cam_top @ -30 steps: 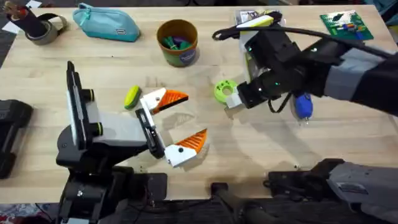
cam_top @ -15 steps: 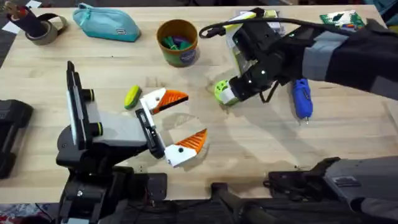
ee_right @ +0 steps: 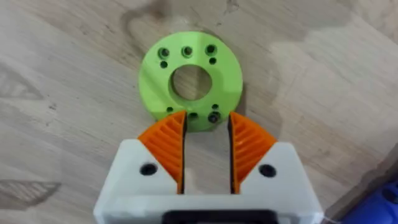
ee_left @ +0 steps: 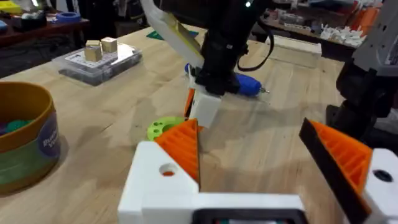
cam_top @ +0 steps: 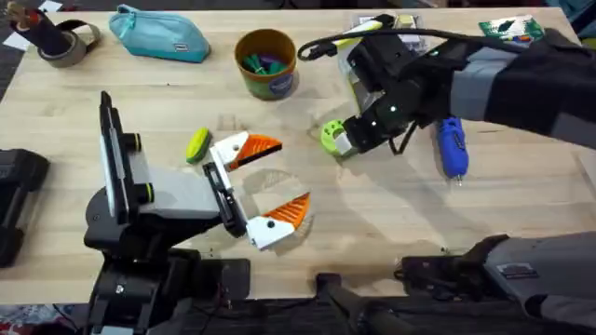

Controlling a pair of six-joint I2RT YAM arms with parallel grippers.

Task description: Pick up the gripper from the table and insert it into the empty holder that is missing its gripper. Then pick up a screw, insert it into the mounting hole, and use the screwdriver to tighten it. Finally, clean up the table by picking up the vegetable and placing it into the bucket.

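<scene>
The gripper (cam_top: pixel 333 137) lies on the pale wooden table (cam_top: pixel 391 223), by the right jaws; left jaws spread.

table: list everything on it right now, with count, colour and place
gripper: 1, lime-green disc, centre-right, by the right jaws
screwdriver: 1, blue, right of the disc
vegetable: 1, yellow-green, centre-left, by the left jaws
bucket: 1, tan with green band, far centre, small items inside
pouch: 1, teal, far left
tape roll: 1, grey, far left corner
clear box: 1, far right, two small blocks on it
green board: 1, far right corner
table: 1, light wood
left gripper: white, orange pads, jaws wide apart
right gripper: white, orange pads, jaws narrowly set at the disc's edge
</scene>
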